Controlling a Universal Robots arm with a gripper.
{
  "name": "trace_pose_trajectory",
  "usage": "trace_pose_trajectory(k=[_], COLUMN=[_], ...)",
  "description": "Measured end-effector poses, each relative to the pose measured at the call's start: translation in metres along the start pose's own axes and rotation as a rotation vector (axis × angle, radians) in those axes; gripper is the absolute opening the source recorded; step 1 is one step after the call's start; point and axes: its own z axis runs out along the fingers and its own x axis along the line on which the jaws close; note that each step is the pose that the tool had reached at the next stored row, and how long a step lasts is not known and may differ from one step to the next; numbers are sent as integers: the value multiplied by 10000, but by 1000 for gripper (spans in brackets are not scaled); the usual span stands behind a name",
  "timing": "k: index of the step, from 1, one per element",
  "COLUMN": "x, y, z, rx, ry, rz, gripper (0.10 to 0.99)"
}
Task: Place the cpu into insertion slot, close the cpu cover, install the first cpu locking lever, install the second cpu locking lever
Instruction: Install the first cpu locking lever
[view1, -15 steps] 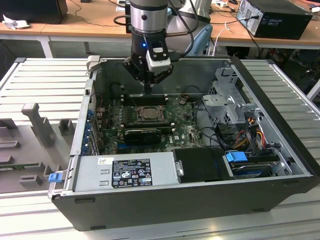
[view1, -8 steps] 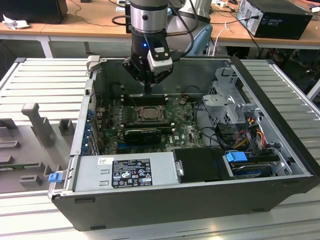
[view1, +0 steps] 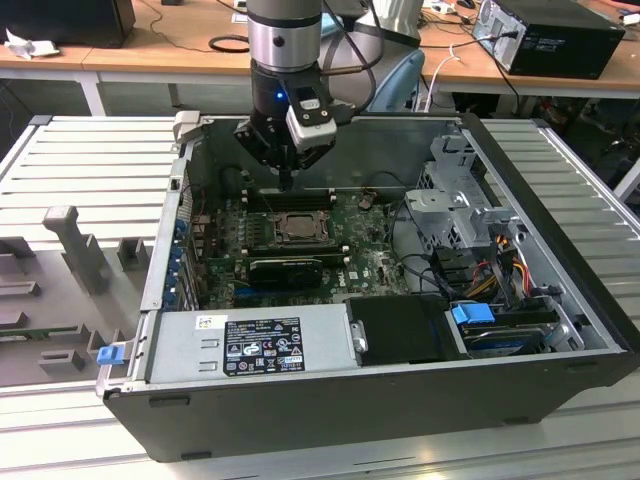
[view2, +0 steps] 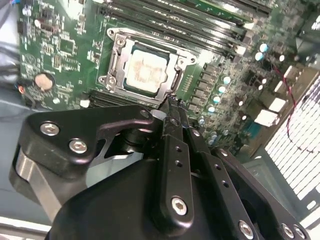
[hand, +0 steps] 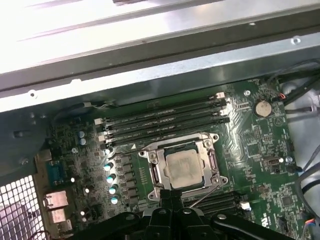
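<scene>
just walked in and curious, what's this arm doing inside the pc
A robot arm has its claw lowered into an open pc case, tips right at the edge of the cpu socket area. The cpu is already seated, and the cover lies flat around it. The claw is shut and looks empty.

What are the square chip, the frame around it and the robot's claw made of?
The cpu looks metal-topped: a flat, dull silver-grey lid with a pale tan smear, perhaps paste. The cover around it seems thin bare steel, bright along its edges. The gripper looks like matte black-coated metal with silver screw heads, though hard plastic is possible.
</scene>
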Motion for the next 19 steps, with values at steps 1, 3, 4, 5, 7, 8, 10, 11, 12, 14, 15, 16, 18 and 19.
trace_pose_trajectory(k=[1,3,4,5,7,8,10,11,12,14,15,16,18,19], x=[0,0,0,0,0,0,0,0,1,0,1,1,1,1], y=[0,0,0,0,-1,0,-1,-1,-1,-1,-1,-1,-1,-1], z=[9,19,22,27,33,34,42,44,48,51,53,54,58,61], rx=[-4,-10,-12,-16,-24,-28,-43,-47,-54,-61,-63,-69,-77,-82], ry=[4,9,11,17,24,26,40,45,51,58,61,65,72,77], rz=[-247,-616,-725,-1047,-1533,-1695,-2600,-2899,-3270,-3733,-3913,-4174,-4666,-4980], gripper=[106,106,106,106,106,106,106,106,106,106,106,106,106,106])
